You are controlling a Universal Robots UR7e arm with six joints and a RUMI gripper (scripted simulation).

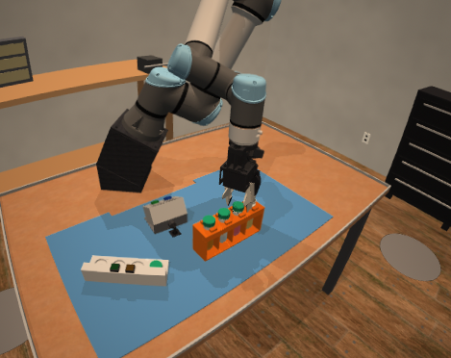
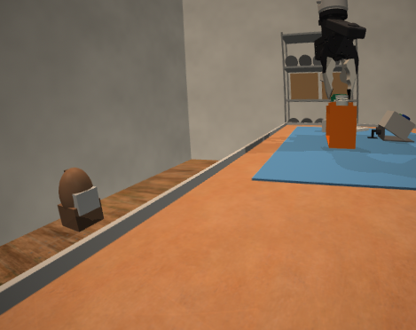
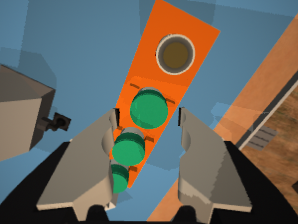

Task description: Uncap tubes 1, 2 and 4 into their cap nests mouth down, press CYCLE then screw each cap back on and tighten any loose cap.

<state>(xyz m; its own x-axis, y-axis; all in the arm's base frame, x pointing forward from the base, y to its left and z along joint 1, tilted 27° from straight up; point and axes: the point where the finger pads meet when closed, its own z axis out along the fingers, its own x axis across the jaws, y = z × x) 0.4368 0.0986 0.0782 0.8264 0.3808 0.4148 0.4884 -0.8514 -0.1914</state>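
My gripper (image 1: 238, 204) (image 2: 340, 96) (image 3: 149, 109) is open, its fingers apart on either side of the green cap of tube 2 (image 1: 238, 207) (image 3: 149, 109), with gaps to the cap. The orange decapping station (image 1: 200, 246) (image 2: 341, 129) (image 3: 200, 37) also bears the green caps of tube 3 (image 1: 223, 214) (image 3: 128, 151) and tube 4 (image 1: 209, 221) (image 3: 119, 182). Tube 1 (image 3: 175, 54) stands uncapped. On the white cap tray (image 1: 126, 277), a green cap (image 1: 156, 265) sits in nest 1; the other nests are empty. The green lamp (image 1: 114, 268) and amber lamp (image 1: 130, 268) look dark.
The grey key housing (image 1: 166, 216) (image 2: 393, 126) (image 3: 17, 120) stands beside the station, with the green READY key (image 1: 155, 202) and blue CYCLE key (image 1: 167, 198) on top. A small black bracket (image 1: 175, 232) (image 2: 374, 133) (image 3: 61, 121) sits between housing and station.
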